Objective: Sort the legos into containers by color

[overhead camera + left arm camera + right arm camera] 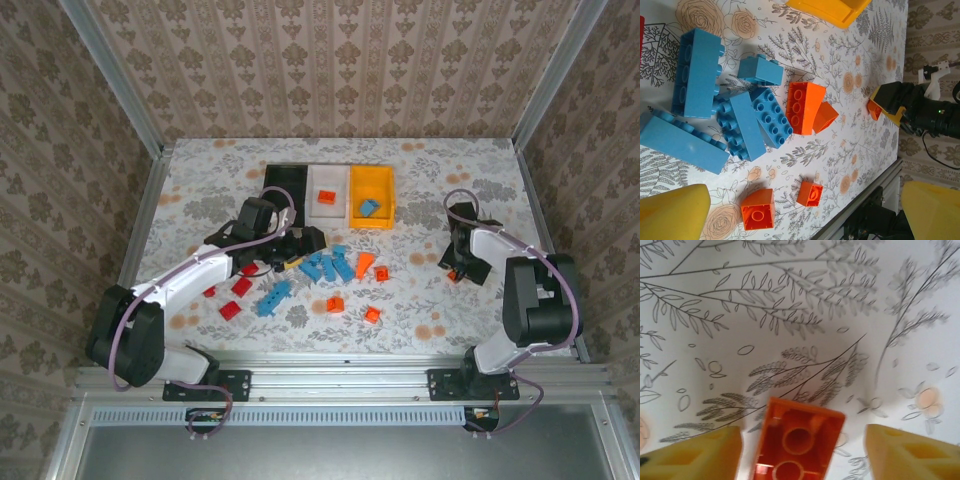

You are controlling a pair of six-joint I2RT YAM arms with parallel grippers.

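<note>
Blue legos point(325, 265) cluster mid-table, with orange legos point(336, 304) to their right and red legos point(242, 287) to their left. At the back stand the black container point(285, 190), the white container point(328, 210) holding one orange-red brick, and the orange-yellow container point(372, 185) holding one blue brick. My left gripper point(300, 250) hovers open beside the blue pile; in its wrist view the blue bricks point(747, 125) and orange bricks point(805, 107) lie ahead of the left gripper point(805, 215). My right gripper point(802, 450) straddles an upturned orange brick point(800, 440), with a gap at the right finger.
Metal rails border the table on the left, right and near edges. The right gripper point(892, 102) shows in the left wrist view, low over its orange brick point(874, 107) near the table's right side. Patterned walls close in the back.
</note>
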